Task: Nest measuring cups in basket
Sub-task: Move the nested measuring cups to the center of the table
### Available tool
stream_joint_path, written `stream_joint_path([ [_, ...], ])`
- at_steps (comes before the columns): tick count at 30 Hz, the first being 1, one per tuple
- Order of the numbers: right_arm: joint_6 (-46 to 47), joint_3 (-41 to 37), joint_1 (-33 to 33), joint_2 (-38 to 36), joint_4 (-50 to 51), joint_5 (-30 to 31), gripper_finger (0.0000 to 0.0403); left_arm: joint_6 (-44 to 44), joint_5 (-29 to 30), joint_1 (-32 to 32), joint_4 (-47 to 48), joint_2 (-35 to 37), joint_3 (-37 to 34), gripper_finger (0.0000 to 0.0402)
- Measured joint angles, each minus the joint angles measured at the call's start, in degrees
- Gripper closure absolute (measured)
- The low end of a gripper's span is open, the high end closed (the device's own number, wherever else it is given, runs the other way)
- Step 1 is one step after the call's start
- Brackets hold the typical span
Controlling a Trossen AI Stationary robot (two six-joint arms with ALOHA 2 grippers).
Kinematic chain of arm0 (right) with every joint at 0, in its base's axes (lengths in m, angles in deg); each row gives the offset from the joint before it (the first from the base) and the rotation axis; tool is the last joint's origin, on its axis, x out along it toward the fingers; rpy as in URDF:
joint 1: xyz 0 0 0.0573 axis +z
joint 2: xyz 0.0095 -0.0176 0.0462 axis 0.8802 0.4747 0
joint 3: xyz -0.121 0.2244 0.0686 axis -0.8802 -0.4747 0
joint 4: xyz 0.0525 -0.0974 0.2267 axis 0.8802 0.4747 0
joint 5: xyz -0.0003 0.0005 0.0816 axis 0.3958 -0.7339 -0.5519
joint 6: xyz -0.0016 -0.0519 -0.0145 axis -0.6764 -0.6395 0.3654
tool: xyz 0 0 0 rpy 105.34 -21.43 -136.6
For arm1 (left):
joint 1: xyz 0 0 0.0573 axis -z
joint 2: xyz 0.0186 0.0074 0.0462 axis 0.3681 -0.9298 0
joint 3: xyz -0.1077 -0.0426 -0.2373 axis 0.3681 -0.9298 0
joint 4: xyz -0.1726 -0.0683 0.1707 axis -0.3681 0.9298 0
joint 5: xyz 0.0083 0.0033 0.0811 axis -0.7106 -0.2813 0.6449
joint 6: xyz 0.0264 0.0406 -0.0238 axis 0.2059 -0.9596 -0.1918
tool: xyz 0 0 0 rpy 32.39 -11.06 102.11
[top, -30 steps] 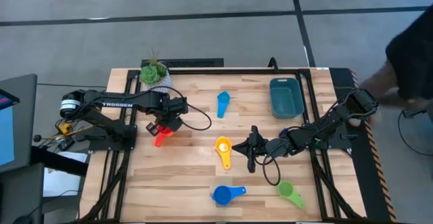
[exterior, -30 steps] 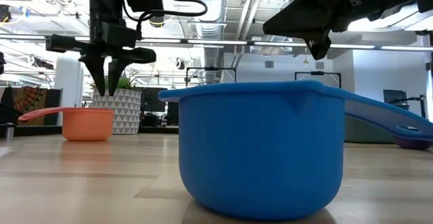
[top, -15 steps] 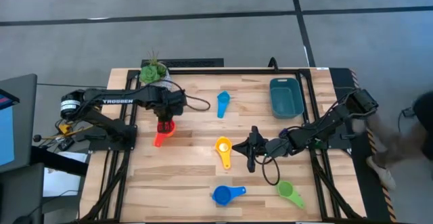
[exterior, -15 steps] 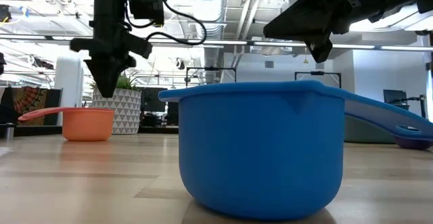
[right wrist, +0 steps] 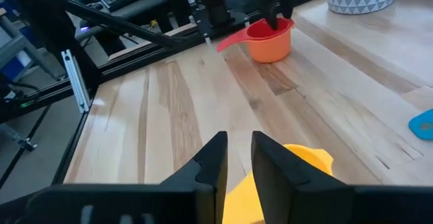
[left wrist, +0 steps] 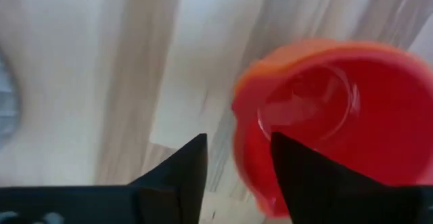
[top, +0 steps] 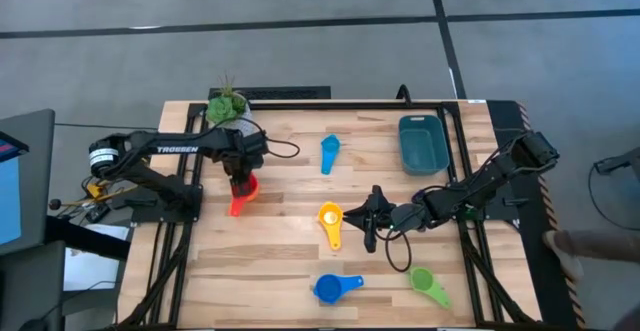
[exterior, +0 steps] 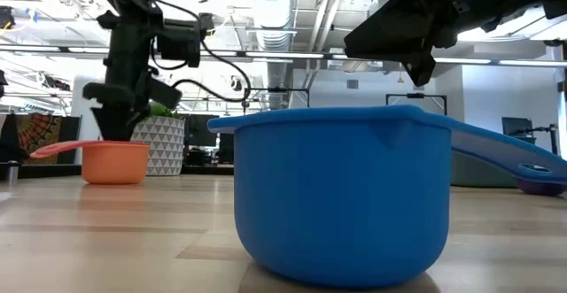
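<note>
An orange cup that appears to have a red cup nested inside it (top: 244,185) stands on the table's left part, handle toward the near edge. My left gripper (left wrist: 237,173) is open and lowered onto it from above; one finger stands inside the bowl and one outside, astride the wall (left wrist: 243,149), and I see no touch. My right gripper (right wrist: 239,158) hovers, open by a narrow gap, beside the yellow cup (top: 330,217) at mid-table. The light blue cup (top: 329,152), blue cup (top: 326,289) and green cup (top: 428,286) lie apart. The teal basket (top: 422,143) stands at the far right.
A white pot with a green plant (top: 228,108) stands just beyond my left gripper at the far edge. A dark purplish cup (exterior: 542,185) shows at the right in the low view. Part of a person (top: 590,246) shows off the table's right side.
My left gripper has turned about its axis, shifted a little toward the table's left edge and come down onto the orange-red cup, which has stayed put. A person beside the table's right edge has moved toward the near end.
</note>
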Motion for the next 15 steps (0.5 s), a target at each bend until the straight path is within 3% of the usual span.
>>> stream_joint_path([
  [3,0.1,0.0,0.0,0.0,-0.1,0.0,0.0304,-0.3,-0.4,0.0,-2.1,0.0,-1.3,0.0226],
  [6,0.8,0.0,0.0,0.0,-0.1,0.0,0.0305,0.0,-0.4,0.0,-2.4,0.0,-1.5,0.0242],
  [13,3.1,0.0,0.1,0.0,-0.2,0.0,0.0326,3.5,-2.4,1.8,-4.1,0.0,-1.5,0.0381],
  [15,3.2,0.0,0.4,0.0,-0.2,0.0,0.0334,5.5,-3.0,3.0,-4.5,0.0,-1.5,0.039],
])
